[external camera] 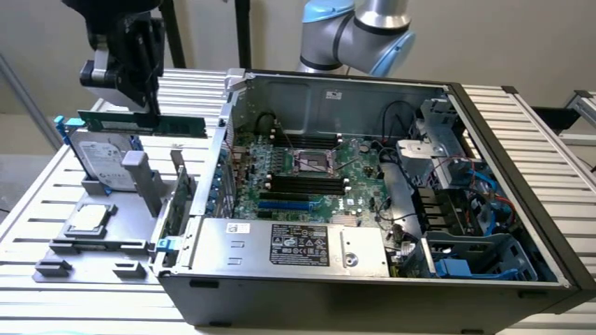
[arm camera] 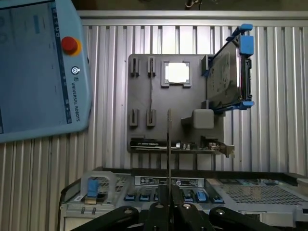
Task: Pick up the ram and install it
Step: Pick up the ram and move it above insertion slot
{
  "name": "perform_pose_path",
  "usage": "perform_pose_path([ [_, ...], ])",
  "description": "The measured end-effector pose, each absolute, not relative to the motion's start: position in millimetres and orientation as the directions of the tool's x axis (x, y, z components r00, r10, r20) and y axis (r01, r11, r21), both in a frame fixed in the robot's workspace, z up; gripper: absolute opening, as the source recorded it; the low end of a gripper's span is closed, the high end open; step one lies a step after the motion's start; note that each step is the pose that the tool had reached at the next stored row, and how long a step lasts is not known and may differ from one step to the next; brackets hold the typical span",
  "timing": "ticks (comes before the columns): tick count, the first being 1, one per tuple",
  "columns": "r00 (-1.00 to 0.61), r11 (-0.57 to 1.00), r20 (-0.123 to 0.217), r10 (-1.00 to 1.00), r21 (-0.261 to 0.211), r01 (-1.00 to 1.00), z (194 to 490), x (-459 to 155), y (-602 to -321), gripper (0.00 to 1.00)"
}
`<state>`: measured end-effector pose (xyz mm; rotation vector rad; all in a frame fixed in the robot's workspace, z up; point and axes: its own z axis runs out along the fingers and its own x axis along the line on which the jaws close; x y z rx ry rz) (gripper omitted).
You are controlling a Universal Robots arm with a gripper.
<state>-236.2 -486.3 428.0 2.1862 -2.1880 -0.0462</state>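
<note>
**Above the grey tray: ram pinched in the jaws**

Above the grey tray point(external camera: 102, 246) point(arm camera: 185, 98), clear of its surface, the jaws are pressed together on the ram point(external camera: 139, 124) point(arm camera: 169, 144), pinching the green stick by its upper long edge. In the exterior view the stick hangs level and lengthwise, over the tray's far end. In the wrist view it appears edge-on as a thin line running out from between the jaws towards the tray.

On the tray, the hard drive point(external camera: 98, 164) point(arm camera: 226, 79) stands tilted in its blue-trimmed caddy. The square silver CPU chip point(external camera: 88, 218) point(arm camera: 176, 73) lies flat in its recess beside the drive. The expansion card point(external camera: 179, 195) point(arm camera: 178, 143) stands on edge along the tray's side nearest the open computer case point(external camera: 326, 94) point(arm camera: 192, 182).

Just beside the tray, the case lies on the slatted worktop point(external camera: 38, 174) point(arm camera: 110, 38) with its motherboard point(external camera: 312, 157) exposed and black memory slots point(external camera: 308, 183) near the board's middle. Beside the tray, on the side away from the drive, a teach pendant point(arm camera: 38, 67) rests on the worktop.
</note>
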Motion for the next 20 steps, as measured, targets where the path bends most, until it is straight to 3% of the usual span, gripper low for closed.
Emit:
perform_pose_path([
  [20, 0.0, 0.001, 0.003, -1.0, 0.056, -0.998, 428.0, -163.8, -464.8, 0.13],
])
